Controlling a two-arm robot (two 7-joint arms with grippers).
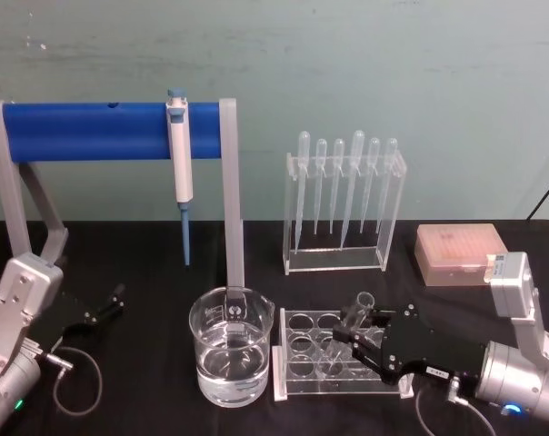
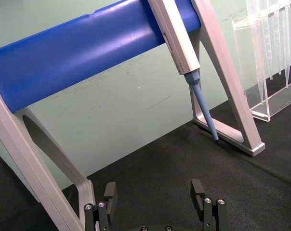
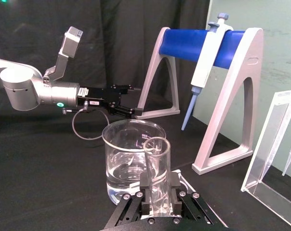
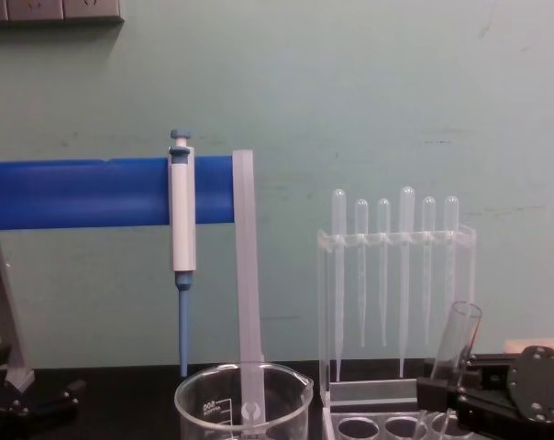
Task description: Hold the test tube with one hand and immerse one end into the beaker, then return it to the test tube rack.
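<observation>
1. The left gripper [image 1: 106, 304] lies low at the left edge of the black desk [image 1: 156, 363], well apart from the glassware. Its fingers [image 2: 110, 191] are spread wide with nothing between them.
2. Behind it stands a grey stand with a blue bar [image 1: 93, 132]. A white-and-blue pipettor [image 1: 179, 154] hangs from the bar near its right leg, tip pointing down.
3. The beaker [image 1: 204, 320] stands near the middle of the desk, in front of that right leg. It is partly filled with clear liquid.
4. Just to the right of the beaker sits the low clear test tube rack [image 1: 304, 343], its round holes facing up.
5. The test tube [image 1: 354, 313] is above the right part of the rack, apart from the beaker. It is tilted, with its open rim higher and leaning right. I cannot tell whether its lower end sits in a hole.
6. The right gripper [image 1: 347, 336] reaches in from the right, and its fingers [image 3: 145, 185] pinch the tube on both sides below the rim.
7. Farther back stands a tall clear holder of bulb-topped pipettes [image 1: 343, 209].
8. A pink box [image 1: 458, 254] sits at the far right.
</observation>
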